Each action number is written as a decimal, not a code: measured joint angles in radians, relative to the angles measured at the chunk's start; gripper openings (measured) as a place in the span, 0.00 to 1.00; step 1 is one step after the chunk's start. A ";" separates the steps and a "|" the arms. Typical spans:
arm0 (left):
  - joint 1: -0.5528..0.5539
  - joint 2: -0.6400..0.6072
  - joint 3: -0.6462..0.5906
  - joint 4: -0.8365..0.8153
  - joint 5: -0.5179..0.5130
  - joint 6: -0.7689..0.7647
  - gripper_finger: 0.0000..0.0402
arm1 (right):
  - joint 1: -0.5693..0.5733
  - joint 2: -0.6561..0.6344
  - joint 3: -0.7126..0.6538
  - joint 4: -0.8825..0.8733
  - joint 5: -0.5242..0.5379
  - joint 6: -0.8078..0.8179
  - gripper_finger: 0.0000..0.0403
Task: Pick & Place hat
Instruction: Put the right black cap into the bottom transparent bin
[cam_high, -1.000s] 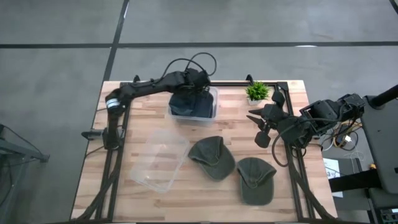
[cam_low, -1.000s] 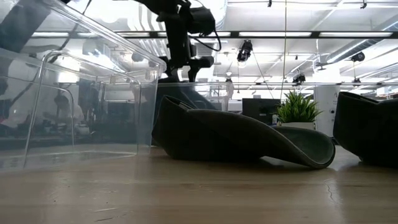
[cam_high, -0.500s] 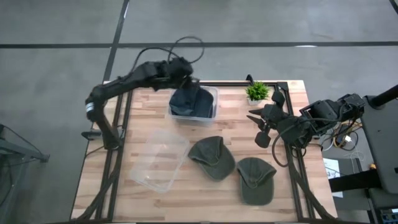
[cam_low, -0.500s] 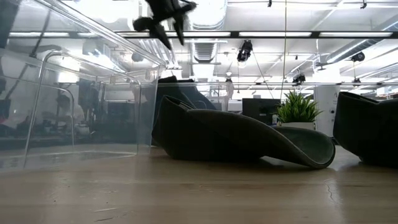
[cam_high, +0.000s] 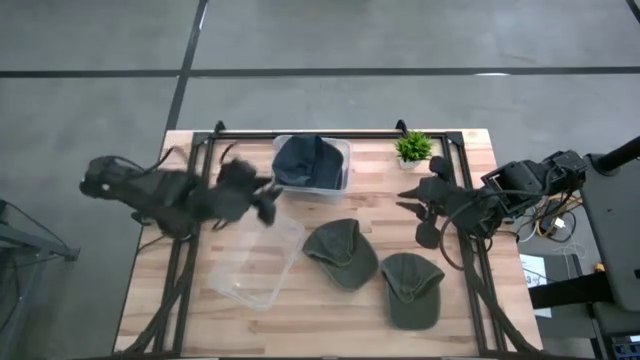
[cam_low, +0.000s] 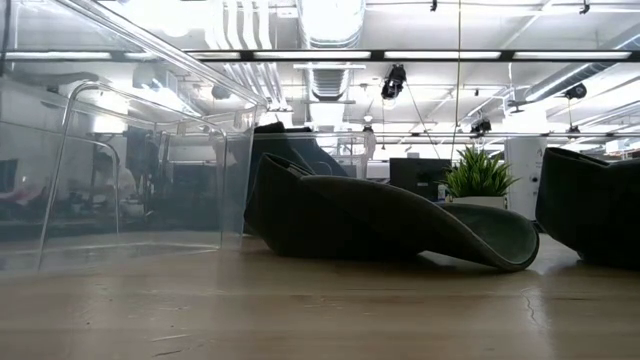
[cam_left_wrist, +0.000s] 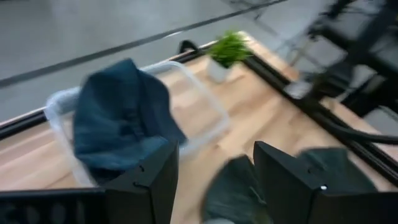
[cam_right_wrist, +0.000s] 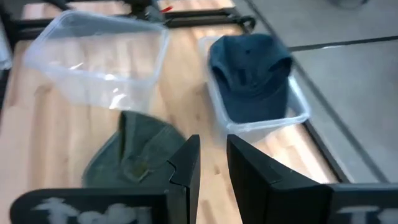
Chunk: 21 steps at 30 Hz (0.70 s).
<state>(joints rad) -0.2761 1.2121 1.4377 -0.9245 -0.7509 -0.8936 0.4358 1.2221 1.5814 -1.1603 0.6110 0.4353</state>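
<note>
Three hats are in sight, and I take the small potted plant (cam_high: 413, 148) at the back edge of the table (cam_high: 330, 310) as my landmark. The blue hat (cam_high: 307, 162) sits inside a clear tub (cam_high: 344, 172) just to the left of the plant, along the same back edge. One green hat (cam_high: 341, 253) lies flat on the wood in front of the plant and a little to its left; a second green hat (cam_high: 411, 289) lies further forward still, almost straight ahead of the plant, just beside the first. An empty clear bin (cam_high: 256, 258) rests well to the left of the plant and nearer the front, tilted at an angle to the table's edges.

My left gripper (cam_high: 268, 197) hangs over the table to the left of the plant, beyond the tub with the blue hat and above the near corner of the empty bin. Its fingers (cam_left_wrist: 147, 186) are about half open with nothing between them. It is blurred in the overhead view, so I would not swear to exactly what it is above.

My right gripper (cam_high: 420, 218) hangs just in front of the plant, on its right side, near the table's right edge. Its fingers (cam_right_wrist: 184, 167) are drawn close together, a narrow gap left between them, and they grip nothing.
</note>
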 joint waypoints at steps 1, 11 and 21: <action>-0.049 -0.024 -0.037 0.018 -0.035 -0.022 0.50 | 0.000 0.000 0.000 -0.007 -0.023 0.002 0.18; -0.495 -0.157 -0.238 0.053 -0.281 -0.168 0.50 | 0.039 0.054 -0.028 -0.010 -0.341 0.048 0.18; -0.575 -0.172 -0.250 0.050 -0.282 -0.181 0.50 | 0.206 0.214 -0.049 -0.298 -0.535 0.586 0.18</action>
<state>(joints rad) -0.8509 1.0397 1.1881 -0.8742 -1.0325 -1.0748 0.6415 1.4360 1.5322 -1.4587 0.0764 1.0213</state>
